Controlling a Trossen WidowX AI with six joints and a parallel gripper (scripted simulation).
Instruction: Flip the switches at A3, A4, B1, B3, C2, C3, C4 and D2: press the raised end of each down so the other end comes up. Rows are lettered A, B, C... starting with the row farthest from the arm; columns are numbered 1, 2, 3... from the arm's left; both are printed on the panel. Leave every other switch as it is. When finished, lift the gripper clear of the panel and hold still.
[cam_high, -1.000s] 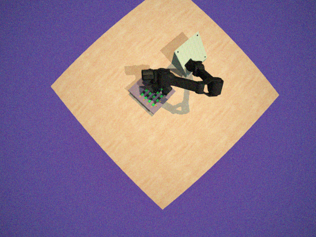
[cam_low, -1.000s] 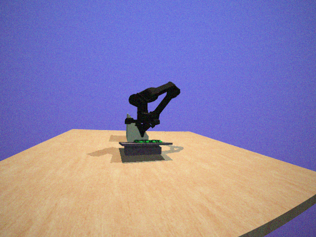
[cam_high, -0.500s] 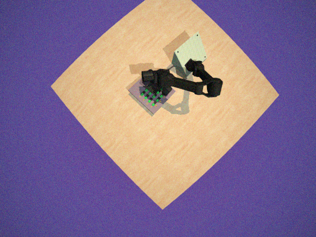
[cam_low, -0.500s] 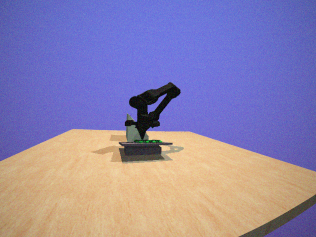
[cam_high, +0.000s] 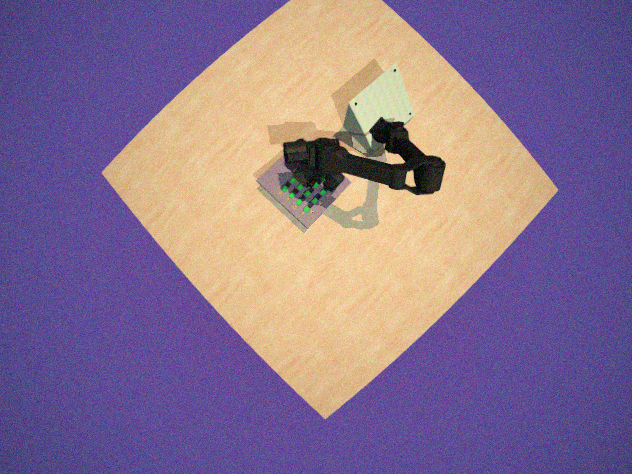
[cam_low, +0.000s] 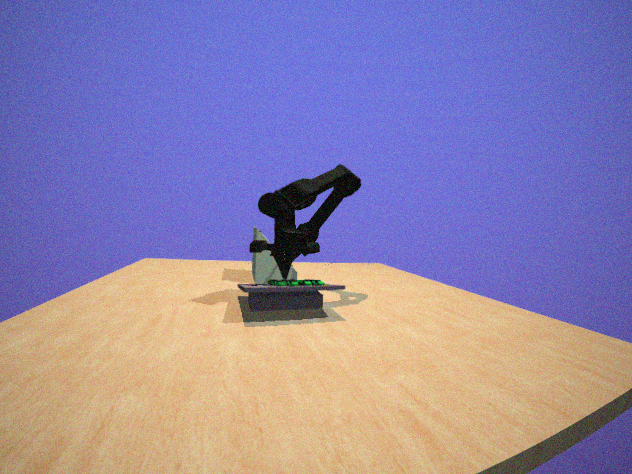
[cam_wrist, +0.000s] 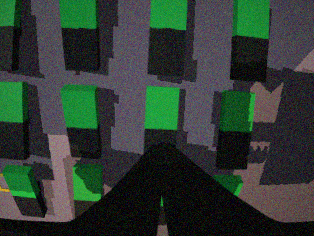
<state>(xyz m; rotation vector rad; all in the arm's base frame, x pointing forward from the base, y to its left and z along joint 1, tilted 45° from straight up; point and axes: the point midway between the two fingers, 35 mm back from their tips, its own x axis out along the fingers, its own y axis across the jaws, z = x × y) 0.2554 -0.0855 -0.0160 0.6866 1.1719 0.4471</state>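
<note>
The switch panel (cam_high: 272, 178) (cam_low: 334, 287) (cam_wrist: 129, 100) carries rockers with a green end and a black end. My gripper (cam_low: 285, 278) (cam_wrist: 161, 154) is shut and empty, pointing down over the panel. In the wrist view its tips overlap the near black end of switch C3 (cam_wrist: 162, 107); whether they touch it I cannot tell. C2 (cam_wrist: 80, 107) is left of the tips and C4 (cam_wrist: 235, 150) right. B3 (cam_wrist: 168, 50) is beyond C3. D2 (cam_wrist: 87, 187) is partly covered by the gripper, and D3 is hidden. Row A is outside the wrist view.
A pale green wedge-shaped block (cam_high: 380, 99) (cam_low: 264, 269) stands beside the arm's base. The arm passes over the panel and hides part of it in the top view. Its shadow darkens many switches. The panel sits raised on a dark base (cam_low: 285, 301).
</note>
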